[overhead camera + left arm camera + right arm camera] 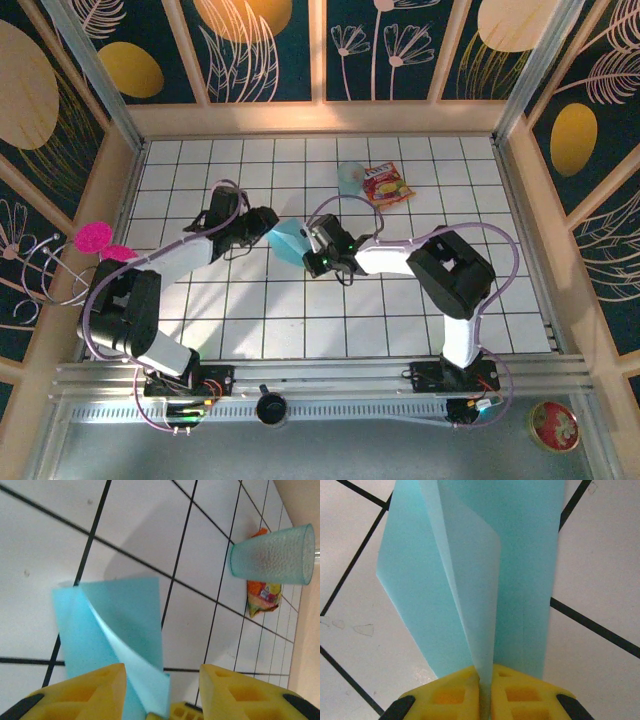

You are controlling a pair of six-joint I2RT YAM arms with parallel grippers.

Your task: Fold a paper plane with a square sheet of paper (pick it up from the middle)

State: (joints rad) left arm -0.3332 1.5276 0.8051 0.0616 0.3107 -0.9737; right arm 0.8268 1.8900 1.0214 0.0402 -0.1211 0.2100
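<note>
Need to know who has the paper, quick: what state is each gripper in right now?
Left gripper: open, empty, the teal paper beyond its fingers.
Right gripper: shut on the teal paper.

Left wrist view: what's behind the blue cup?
A red-and-yellow snack packet lies behind the cup. Its two ends stick out past the cup, and the cup covers its middle.
</note>
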